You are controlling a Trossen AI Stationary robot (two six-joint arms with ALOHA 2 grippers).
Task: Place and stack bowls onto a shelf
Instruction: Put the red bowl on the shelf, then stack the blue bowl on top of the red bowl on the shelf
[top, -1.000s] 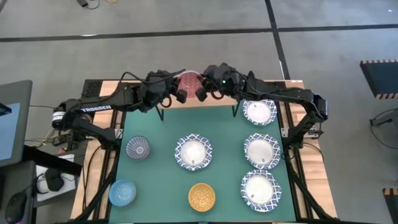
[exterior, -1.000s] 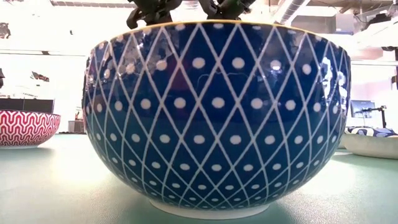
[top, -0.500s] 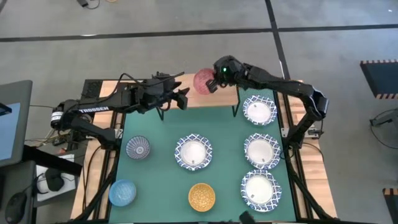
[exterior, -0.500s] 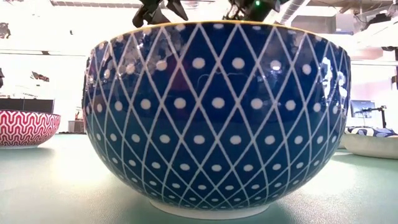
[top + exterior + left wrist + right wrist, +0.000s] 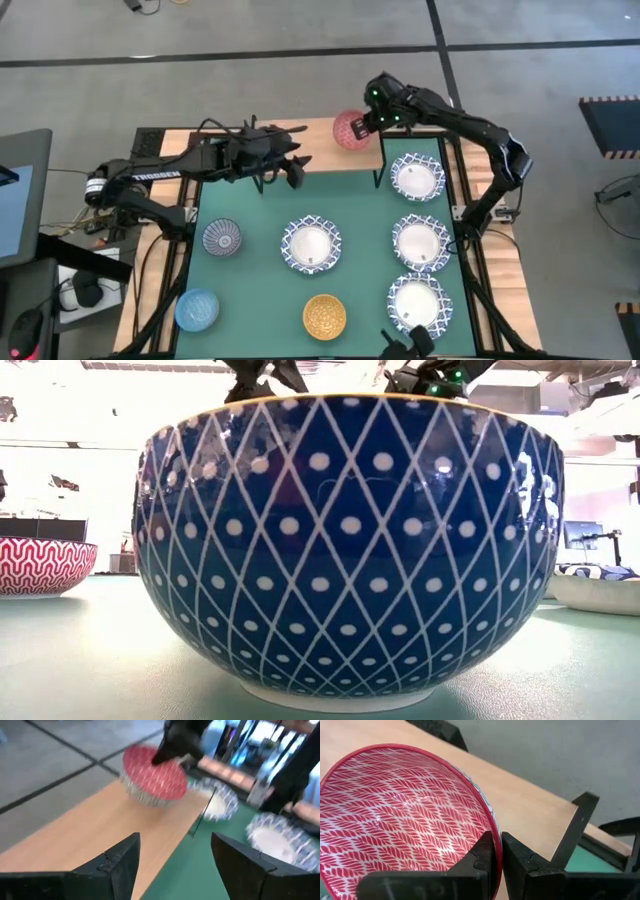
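Observation:
A red-patterned bowl [image 5: 349, 130] hangs tilted over the right part of the shelf's wooden plank [image 5: 310, 150], at the table's far edge. My right gripper [image 5: 364, 124] is shut on it. In the left wrist view the bowl [image 5: 154, 777] is just above the plank [image 5: 100, 832]; whether its base touches, I cannot tell. My left gripper [image 5: 292, 168] stands open to the bowl's left, over the shelf's near edge, with nothing between its fingers [image 5: 122, 862]. My right gripper pinches the red bowl's rim [image 5: 487, 827] with one finger inside the bowl and one outside. The fingers come from the table's right side, slanting down. The bowl tilts, its mouth turned toward the gripper.
On the green table [image 5: 255, 290] stand white bowls with blue rims [image 5: 311, 244] [image 5: 417, 180] [image 5: 421, 242], a grey one [image 5: 222, 238], a light blue one [image 5: 197, 309] and a yellow one [image 5: 324, 316]. A blue lattice bowl [image 5: 350, 550] fills the low view.
My left gripper has opened, let go of the red bowl and drawn back toward the table's near edge. My right gripper has carried the bowl along the shelf toward the table's right edge, and stays shut on it.

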